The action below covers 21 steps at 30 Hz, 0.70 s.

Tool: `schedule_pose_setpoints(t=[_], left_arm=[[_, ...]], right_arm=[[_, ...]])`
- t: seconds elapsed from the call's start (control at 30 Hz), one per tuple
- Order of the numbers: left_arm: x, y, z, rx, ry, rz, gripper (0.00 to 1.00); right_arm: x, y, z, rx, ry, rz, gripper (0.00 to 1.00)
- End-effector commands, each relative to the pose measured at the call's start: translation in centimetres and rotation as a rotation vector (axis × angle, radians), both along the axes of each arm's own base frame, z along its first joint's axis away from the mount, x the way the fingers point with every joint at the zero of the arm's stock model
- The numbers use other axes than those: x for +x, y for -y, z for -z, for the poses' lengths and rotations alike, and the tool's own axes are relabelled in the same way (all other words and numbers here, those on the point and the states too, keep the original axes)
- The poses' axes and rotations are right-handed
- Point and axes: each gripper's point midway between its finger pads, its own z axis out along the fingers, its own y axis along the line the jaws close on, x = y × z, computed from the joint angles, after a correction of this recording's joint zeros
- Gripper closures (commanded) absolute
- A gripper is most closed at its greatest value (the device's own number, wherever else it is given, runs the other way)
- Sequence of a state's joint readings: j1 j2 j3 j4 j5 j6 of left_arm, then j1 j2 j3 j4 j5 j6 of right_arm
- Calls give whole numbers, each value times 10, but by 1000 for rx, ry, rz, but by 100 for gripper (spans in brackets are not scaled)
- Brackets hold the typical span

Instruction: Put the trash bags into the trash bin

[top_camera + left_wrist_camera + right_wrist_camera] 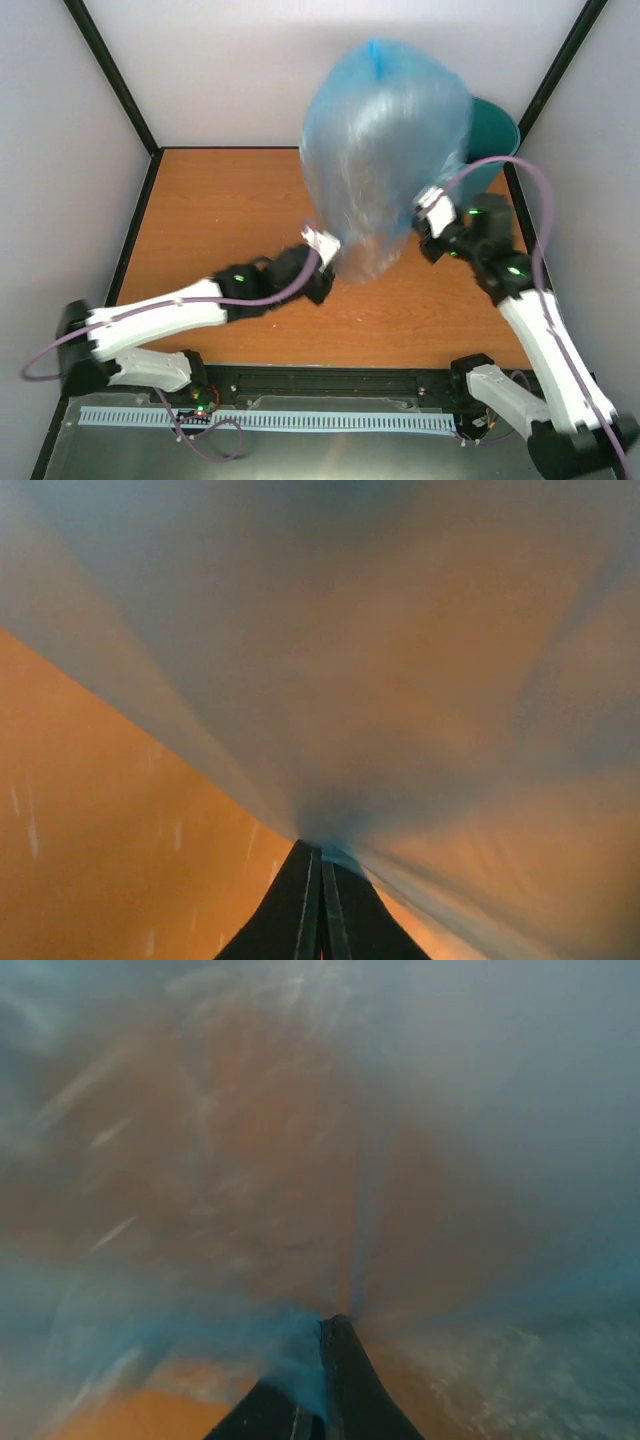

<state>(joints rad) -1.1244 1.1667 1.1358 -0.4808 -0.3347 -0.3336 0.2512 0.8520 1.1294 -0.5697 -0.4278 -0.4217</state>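
Note:
The light-blue translucent trash bag (pixel 385 150) hangs puffed up above the table, blurred, stretched between both grippers. My left gripper (pixel 325 250) is shut on its lower left edge; in the left wrist view the film (pixel 400 660) fans out from the closed gripper (pixel 320 852). My right gripper (pixel 428 208) is shut on its right edge; in the right wrist view the film (pixel 300 1160) covers everything past the closed gripper (pixel 335 1322). The dark teal trash bin (pixel 495 135) stands at the far right corner, mostly hidden behind the bag.
The orange wooden table (pixel 220 210) lies under the bag, enclosed by pale walls with black corner posts. The bin stands close to the right wall. A purple cable (pixel 530 200) loops above the right arm.

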Motion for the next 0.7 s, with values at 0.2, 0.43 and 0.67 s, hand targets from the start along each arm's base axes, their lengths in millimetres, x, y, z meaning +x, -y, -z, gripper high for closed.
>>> schedule_pose_setpoints(t=[0.2, 0.43, 0.67], left_arm=[[-22, -48, 90, 121, -153, -50, 99], [-22, -52, 74, 100, -127, -48, 99], [5, -63, 67, 114, -111, -149, 99]], right_arm=[[-17, 10, 141, -110, -306, 20, 97], [-29, 4, 117, -56, -303, -19, 97], [3, 8, 117, -69, -323, 61, 97]])
